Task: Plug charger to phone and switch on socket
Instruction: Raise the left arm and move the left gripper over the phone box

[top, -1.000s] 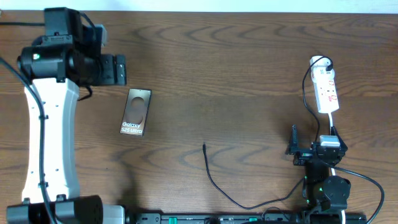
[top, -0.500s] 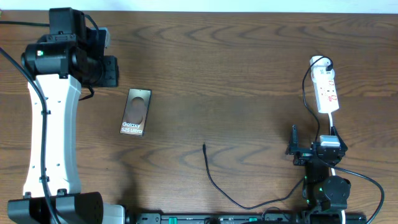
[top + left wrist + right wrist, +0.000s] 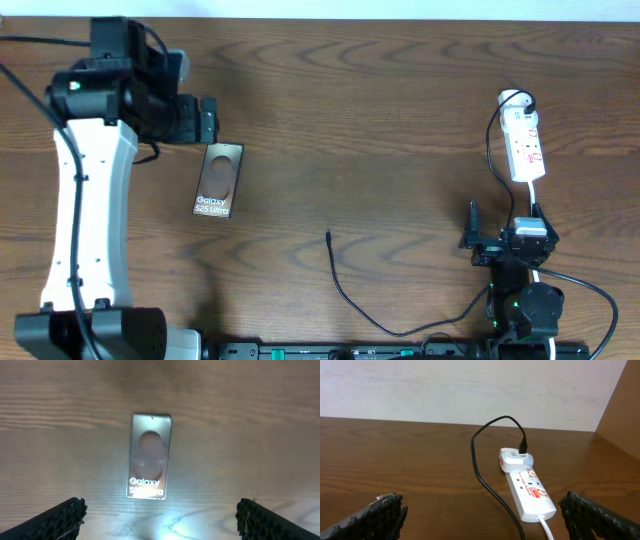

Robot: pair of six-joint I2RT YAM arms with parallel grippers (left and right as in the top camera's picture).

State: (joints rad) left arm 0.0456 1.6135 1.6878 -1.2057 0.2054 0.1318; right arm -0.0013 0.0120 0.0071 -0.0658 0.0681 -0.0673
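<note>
The phone (image 3: 220, 180) lies flat on the table, its white lettering at the near end. It also shows in the left wrist view (image 3: 149, 455). My left gripper (image 3: 207, 121) is open and empty, just beyond the phone's far end; in its own view (image 3: 160, 527) the phone lies ahead, between the spread fingers (image 3: 62, 520). The charger is a thin black cable (image 3: 345, 295) with its tip (image 3: 329, 236) free on the table, mid-front. The socket (image 3: 525, 145) lies at the right, also in the right wrist view (image 3: 532, 491). My right gripper (image 3: 503, 228) (image 3: 485, 527) is open, empty, short of it.
A white plug adapter (image 3: 512, 459) sits at the socket's far end with a black cable (image 3: 480, 472) looping from it towards the arm. A white cord (image 3: 547, 527) leaves the socket's near end. The arm bases and a rail (image 3: 400, 350) line the front edge.
My left gripper drew back left a little, then moved right to the phone's far end. The phone, the charger, the socket and the right arm have not moved.
</note>
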